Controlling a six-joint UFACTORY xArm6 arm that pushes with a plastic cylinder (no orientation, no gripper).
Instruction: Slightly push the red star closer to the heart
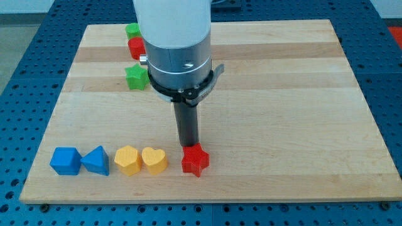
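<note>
My tip [188, 147], a bare rod with no jaws, touches the red star's [195, 161] far edge just right of the yellow heart [154, 160]; pushing from here risks sliding it off the worktop [282, 94]

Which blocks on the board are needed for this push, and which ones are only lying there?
Needed: red star; yellow heart to its left; my tip, just above the star.

Lying about: yellow hexagon, blue cube, blue triangle, green star, red block, green block.
</note>
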